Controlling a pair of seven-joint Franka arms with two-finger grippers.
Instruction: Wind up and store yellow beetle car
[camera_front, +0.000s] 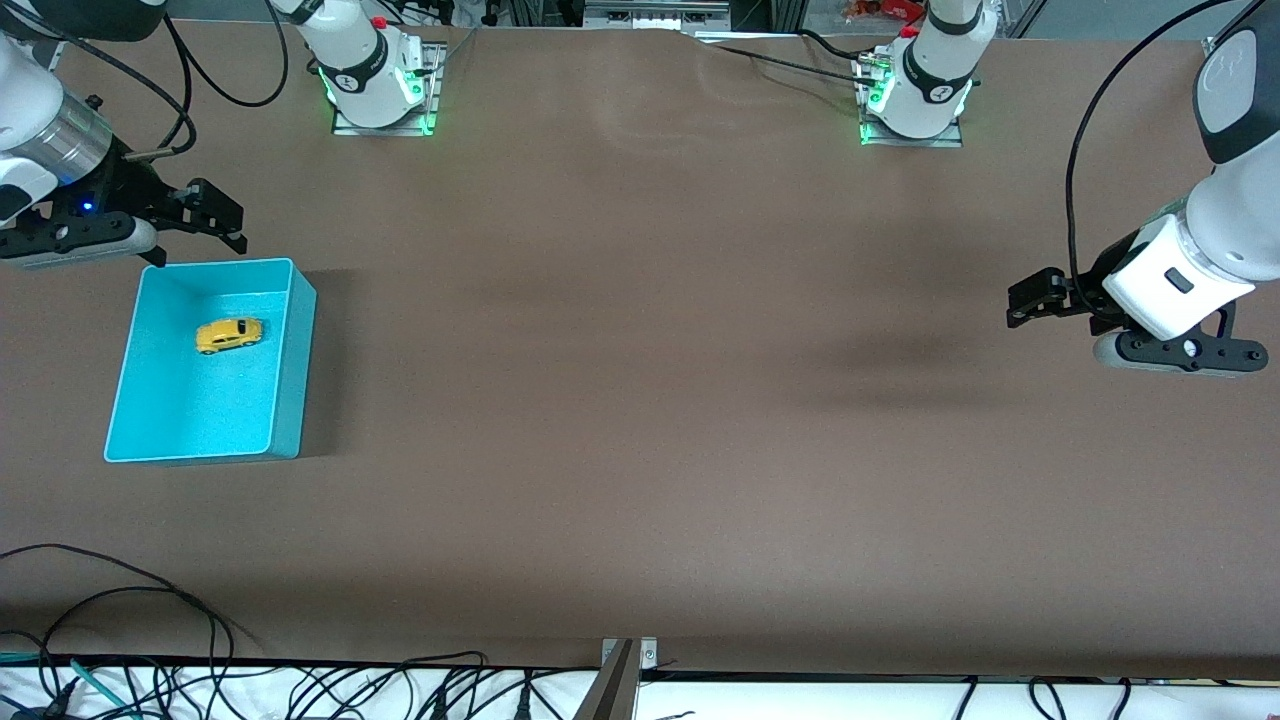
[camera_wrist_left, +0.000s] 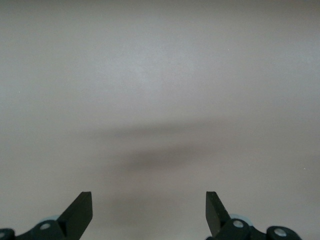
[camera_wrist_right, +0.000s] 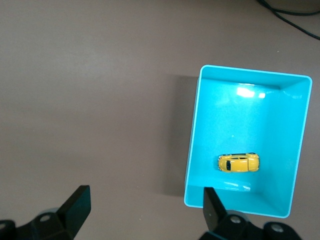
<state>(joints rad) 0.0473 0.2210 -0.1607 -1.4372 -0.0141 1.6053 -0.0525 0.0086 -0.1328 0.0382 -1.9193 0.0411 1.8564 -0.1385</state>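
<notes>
The yellow beetle car (camera_front: 229, 335) lies on its wheels inside the turquoise bin (camera_front: 290, 370), in the part of the bin farther from the front camera. It also shows in the right wrist view (camera_wrist_right: 239, 163), inside the bin (camera_wrist_right: 193, 145). My right gripper (camera_front: 215, 215) is open and empty, up in the air over the table just past the bin's rim toward the robots' bases. My left gripper (camera_front: 1030, 300) is open and empty, held over bare table at the left arm's end. In the left wrist view its fingers (camera_wrist_left: 80, 212) frame only table.
The brown table (camera_front: 640, 400) spreads between the two arms. Loose cables (camera_front: 120, 620) lie along the table's edge nearest the front camera. The two arm bases (camera_front: 375, 85) stand along the edge farthest from it.
</notes>
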